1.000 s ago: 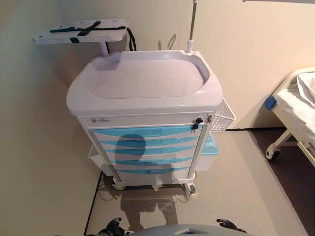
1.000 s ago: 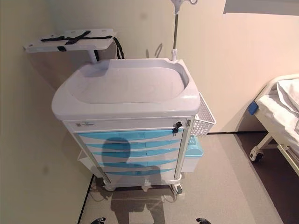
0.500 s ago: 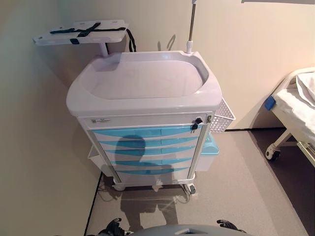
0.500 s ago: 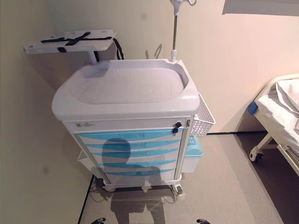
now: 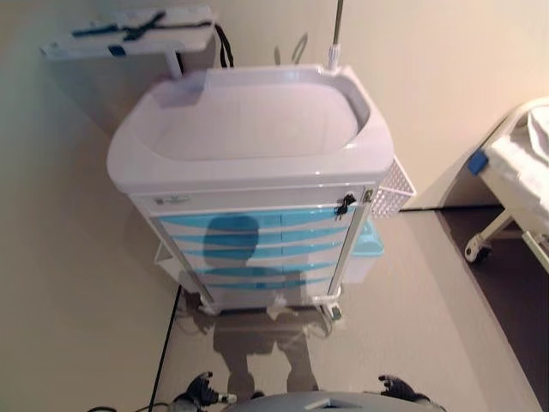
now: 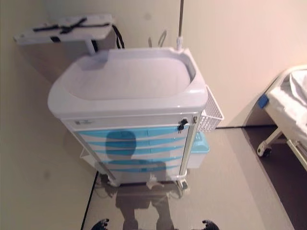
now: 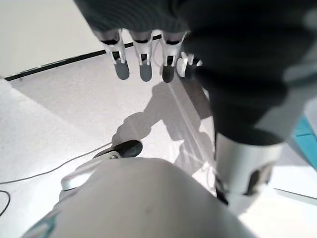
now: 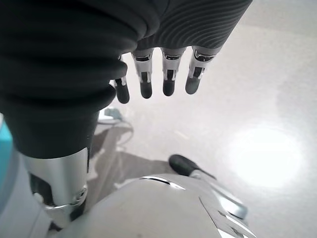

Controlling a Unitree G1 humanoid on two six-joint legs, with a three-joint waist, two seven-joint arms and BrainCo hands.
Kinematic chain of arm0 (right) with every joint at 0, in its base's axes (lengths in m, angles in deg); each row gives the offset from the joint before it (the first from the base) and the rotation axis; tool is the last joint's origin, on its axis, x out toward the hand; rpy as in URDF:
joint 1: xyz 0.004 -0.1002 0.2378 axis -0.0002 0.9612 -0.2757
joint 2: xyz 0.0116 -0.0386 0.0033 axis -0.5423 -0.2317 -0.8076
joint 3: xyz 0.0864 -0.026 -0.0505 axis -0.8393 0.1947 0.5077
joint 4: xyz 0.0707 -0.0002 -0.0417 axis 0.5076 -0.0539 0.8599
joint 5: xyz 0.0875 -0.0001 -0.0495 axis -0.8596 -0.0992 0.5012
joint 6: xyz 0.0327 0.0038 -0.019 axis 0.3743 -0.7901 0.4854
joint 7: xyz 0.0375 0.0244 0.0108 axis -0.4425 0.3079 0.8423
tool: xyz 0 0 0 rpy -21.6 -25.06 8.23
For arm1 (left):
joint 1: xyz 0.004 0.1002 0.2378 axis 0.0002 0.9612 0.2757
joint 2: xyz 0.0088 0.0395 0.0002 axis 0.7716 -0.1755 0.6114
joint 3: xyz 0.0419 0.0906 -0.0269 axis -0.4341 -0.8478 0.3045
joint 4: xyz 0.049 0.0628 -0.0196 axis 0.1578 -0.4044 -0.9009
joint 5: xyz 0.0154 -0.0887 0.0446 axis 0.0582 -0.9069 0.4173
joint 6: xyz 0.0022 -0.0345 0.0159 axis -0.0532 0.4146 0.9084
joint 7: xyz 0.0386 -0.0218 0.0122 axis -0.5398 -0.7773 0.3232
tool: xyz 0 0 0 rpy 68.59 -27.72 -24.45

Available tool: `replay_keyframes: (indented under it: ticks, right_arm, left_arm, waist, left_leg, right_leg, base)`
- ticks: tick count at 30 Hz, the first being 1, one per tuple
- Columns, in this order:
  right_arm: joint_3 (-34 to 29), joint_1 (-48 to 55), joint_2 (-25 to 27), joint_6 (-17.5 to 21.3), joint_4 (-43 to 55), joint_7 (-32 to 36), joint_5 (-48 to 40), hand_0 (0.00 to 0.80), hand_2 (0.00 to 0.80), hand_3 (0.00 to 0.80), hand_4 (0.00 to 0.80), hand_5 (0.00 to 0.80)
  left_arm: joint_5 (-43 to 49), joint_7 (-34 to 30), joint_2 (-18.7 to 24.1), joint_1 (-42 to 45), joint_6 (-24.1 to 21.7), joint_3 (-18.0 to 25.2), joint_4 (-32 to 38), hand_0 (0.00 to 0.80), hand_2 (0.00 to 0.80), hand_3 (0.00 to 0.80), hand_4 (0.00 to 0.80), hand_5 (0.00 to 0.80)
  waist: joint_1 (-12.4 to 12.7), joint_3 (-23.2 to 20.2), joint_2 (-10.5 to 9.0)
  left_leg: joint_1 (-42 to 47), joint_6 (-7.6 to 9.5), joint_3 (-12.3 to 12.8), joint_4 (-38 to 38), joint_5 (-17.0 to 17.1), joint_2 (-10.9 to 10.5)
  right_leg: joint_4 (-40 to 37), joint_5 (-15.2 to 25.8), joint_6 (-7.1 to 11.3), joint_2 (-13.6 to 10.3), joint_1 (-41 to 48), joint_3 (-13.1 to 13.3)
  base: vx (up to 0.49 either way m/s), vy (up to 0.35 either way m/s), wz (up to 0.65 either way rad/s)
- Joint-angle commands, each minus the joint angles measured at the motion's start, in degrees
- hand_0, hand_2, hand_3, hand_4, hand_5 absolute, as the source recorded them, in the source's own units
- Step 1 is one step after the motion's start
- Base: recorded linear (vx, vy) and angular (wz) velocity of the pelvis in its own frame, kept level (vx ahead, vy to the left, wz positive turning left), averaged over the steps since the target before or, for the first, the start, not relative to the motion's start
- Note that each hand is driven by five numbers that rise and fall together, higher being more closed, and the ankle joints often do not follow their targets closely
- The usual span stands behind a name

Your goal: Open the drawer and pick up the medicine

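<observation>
I have both hands hanging low at my sides, well short of the medical cart (image 5: 249, 146) ahead of me. My left hand (image 7: 143, 59) shows in its wrist view, fingers straight and relaxed, holding nothing, with bare floor (image 7: 74, 99) past the fingertips. My right hand (image 8: 163, 74) is the same: fingers loosely extended side by side, empty, pointing down at the floor. The cart's blue-fronted drawers (image 5: 257, 245) are all pushed in flush, stacked in a column well ahead of and between my two hands; a key (image 5: 345, 204) sits in the lock at the top right corner of the stack, on my right hand's side. I cannot see any medicine. A white wire basket (image 5: 393, 190) hangs on the cart's right side, a strapped side shelf (image 5: 129, 33) stands off its far left corner, and a bed (image 5: 519, 184) lies farther off to the right.
</observation>
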Motion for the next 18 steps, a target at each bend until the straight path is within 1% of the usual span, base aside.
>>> replay_keyframes:
  ticks: [1,5,9,11,13,14,18]
  right_arm:
    - [2.04,-2.77,-0.48,1.21,-0.73,-0.89,-0.9,0.0,0.0,0.0,0.0,0.0]
    - [1.39,-4.73,0.17,1.37,-0.82,-1.77,-2.13,0.0,0.0,0.0,0.0,0.0]
    - [1.78,-7.48,0.59,1.81,0.63,-2.65,-3.54,0.0,0.0,0.0,0.0,0.0]
    - [2.36,-9.32,0.83,1.93,1.27,-2.97,-4.16,0.0,0.0,0.0,0.0,0.0]
    - [2.66,-11.0,1.21,2.29,2.46,-3.61,-5.07,0.0,0.0,0.0,0.0,0.0]
    - [2.66,-11.0,1.21,2.29,2.46,-3.61,-5.07,0.0,0.0,0.0,0.0,0.0]
    - [2.45,-13.0,1.89,2.98,4.02,-4.95,-6.43,0.0,0.0,0.0,0.0,0.0]
  left_arm:
    - [-1.41,1.02,-1.38,-2.17,-0.52,0.52,-1.08,0.0,0.0,0.0,0.0,0.0]
    - [-1.45,1.64,-1.74,-3.46,-0.64,-0.73,-0.94,0.0,0.0,0.0,0.0,0.0]
    - [-3.24,2.7,-1.51,-5.45,-1.14,-1.06,0.31,0.0,0.0,0.0,0.0,0.0]
    - [-4.8,3.23,-1.25,-7.04,-1.33,-1.09,1.16,0.0,0.0,0.0,0.0,0.0]
    - [-6.84,3.67,-0.92,-8.35,-1.76,-1.17,3.57,0.0,0.0,0.0,0.0,0.0]
    - [-6.84,3.67,-0.92,-8.35,-1.76,-1.17,3.57,0.0,0.0,0.0,0.0,0.0]
    - [-10.94,4.52,-0.55,-9.81,-2.57,-0.33,7.35,0.0,0.0,0.0,0.0,0.0]
  waist:
    - [0.74,2.72,-3.54]
    - [0.88,4.88,-3.09]
    - [1.06,7.89,-2.61]
    - [1.19,9.73,-2.49]
    - [1.34,11.11,-2.31]
    - [1.34,11.11,-2.31]
    - [1.2,12.98,-2.07]
  left_leg:
    - [0.45,2.93,1.46,0.89,-2.32,-3.99]
    - [-2.22,3.32,1.86,1.83,-2.14,-4.58]
    - [-6.19,3.88,2.67,4.25,-2.2,-5.46]
    - [-9.3,4.02,2.8,6.83,-2.26,-5.92]
    - [-13.11,4.17,2.86,10.46,-2.76,-6.52]
    - [-13.11,4.17,2.86,10.46,-2.76,-6.52]
    - [-19.15,4.66,3.3,16.41,-4.02,-7.03]
  right_leg:
    - [3.55,-0.02,4.85,-2.79,-1.55,1.41]
    - [4.36,0.65,5.38,-3.46,-4.3,1.6]
    - [8.63,0.57,5.53,-3.93,-9.44,2.66]
    - [11.78,0.21,5.37,-4.39,-12.84,2.91]
    - [14.92,-0.51,4.91,-5.06,-16.19,3.16]
    - [14.92,-0.51,4.91,-5.06,-16.19,3.16]
    - [20.36,-1.83,4.2,-5.44,-21.86,3.52]
  base:
    - [-0.041,0.034,0.12]
    - [-0.081,0.055,0.04]
    - [-0.145,0.074,-0.01]
    - [-0.171,0.05,0.06]
    - [-0.127,0.033,0.21]
    - [-0.085,0.024,0.29]
    - [-0.115,0.006,0.1]
